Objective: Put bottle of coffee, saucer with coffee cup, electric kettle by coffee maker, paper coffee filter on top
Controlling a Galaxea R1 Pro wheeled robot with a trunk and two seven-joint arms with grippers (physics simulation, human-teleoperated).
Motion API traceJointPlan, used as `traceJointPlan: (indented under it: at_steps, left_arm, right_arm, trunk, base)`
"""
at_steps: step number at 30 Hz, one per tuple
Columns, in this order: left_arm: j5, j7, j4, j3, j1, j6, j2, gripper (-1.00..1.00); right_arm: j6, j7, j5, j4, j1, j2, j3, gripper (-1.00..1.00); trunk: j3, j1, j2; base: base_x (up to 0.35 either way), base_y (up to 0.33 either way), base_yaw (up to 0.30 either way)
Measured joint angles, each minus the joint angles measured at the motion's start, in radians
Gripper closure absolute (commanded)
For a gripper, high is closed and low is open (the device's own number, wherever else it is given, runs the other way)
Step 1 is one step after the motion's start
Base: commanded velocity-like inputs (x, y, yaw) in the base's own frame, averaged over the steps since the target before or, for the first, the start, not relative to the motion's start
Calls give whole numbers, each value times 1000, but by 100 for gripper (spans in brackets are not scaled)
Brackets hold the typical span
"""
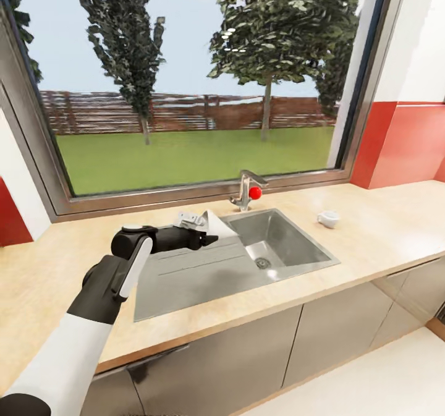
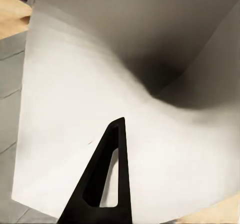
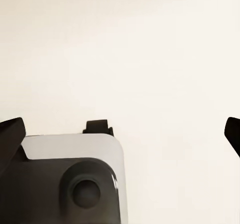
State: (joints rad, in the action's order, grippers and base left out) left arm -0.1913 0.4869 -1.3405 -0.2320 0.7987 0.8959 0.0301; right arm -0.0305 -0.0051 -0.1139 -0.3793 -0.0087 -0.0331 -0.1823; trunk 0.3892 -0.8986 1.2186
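At the near edge of the worktop [image 1: 55, 280], the robot's left arm reaches forward from the lower left, its white forearm giving way to a black wrist. The left gripper [image 1: 209, 238] hangs over the draining board of the steel sink [image 1: 247, 261], pinching a white paper coffee filter [image 1: 217, 224]; the filter stands as a small pale cone at the fingertips, just above the sink's back left corner. In the left wrist view one black finger [image 2: 102, 184] lies flat against the filter's broad white sheet [image 2: 75, 109], so the hand is closed on it. Further along, the sink's basin sits to the right of the draining board, with its drain in the bottom. Behind the basin, at the worktop's back edge, stands a metal tap [image 1: 245, 187] with a red knob [image 1: 255, 192]. To the right of the sink, well apart from the gripper, a white coffee cup [image 1: 329, 219] rests on the bare worktop. Beyond it all, a large window [image 1: 185, 82] shows grass, trees and a fence. In the right wrist view the right gripper's dark fingertips [image 3: 11, 134] sit at opposite edges, spread wide, against a plain pale surface.
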Motion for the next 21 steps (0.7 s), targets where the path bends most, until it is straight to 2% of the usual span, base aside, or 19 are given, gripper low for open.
traceJointPlan:
  at_steps: [14, 21]
  left_arm:
    - [0, 0, 0, 0, -1, 1, 2, 100]
    - [-1, 0, 0, 0, -1, 41, 1, 100]
  right_arm:
    - [0, 0, 0, 0, 0, 0, 0, -100]
    - [0, -1, 0, -1, 0, 0, 0, -100]
  trunk:
    - [-44, 54, -98]
    - [-66, 81, -147]
  base:
    - [0, 0, 279]
    - [0, 0, 279]
